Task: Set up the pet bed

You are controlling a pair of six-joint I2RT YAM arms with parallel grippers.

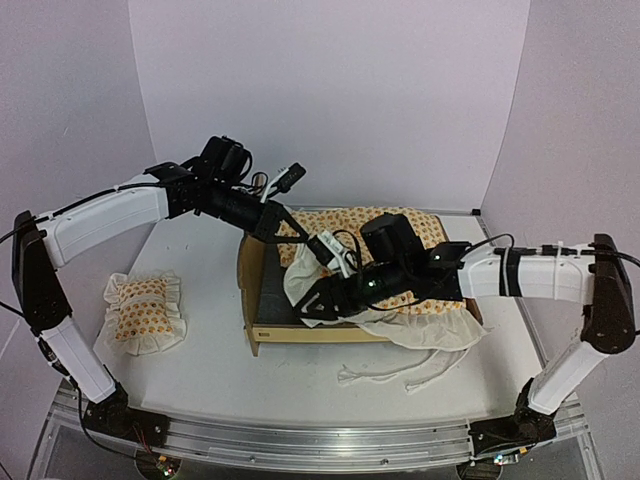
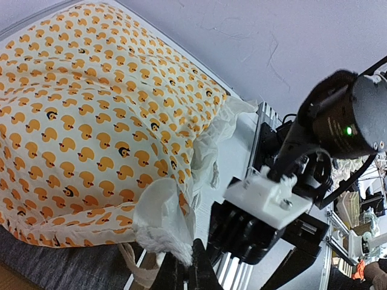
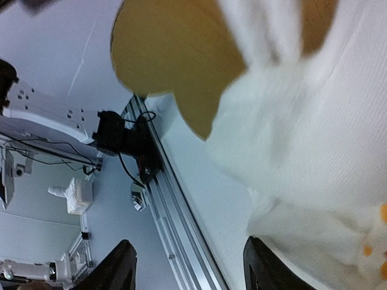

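The pet bed (image 1: 300,336) is seen at the middle of the table (image 1: 200,375), its long side running left to right. Its plywood frame and a patch of dark grey base are exposed at the left end. The rest is draped by a cream mattress cover (image 1: 345,218) printed with small orange ducks. The cover's white ruffle spills over the near right edge of the bed onto the table, where its ties (image 1: 400,376) are spread out.

The left tool (image 1: 290,235) is held over the far left part of the bed. In the left wrist view it (image 2: 187,266) is closed on a fold of the cover's white ruffle (image 2: 160,223), which is raised off the grey base (image 2: 36,266).

The right tool (image 1: 315,305) is placed low at the near left corner of the bed. In the right wrist view its fingers (image 3: 121,266) are spread apart with nothing gripped between them. Curved plywood (image 3: 163,48) and blurred white fabric (image 3: 302,121) are seen just beyond them.

A small matching ruffled pillow (image 1: 143,310) lies on the table, well apart to the left of the bed.
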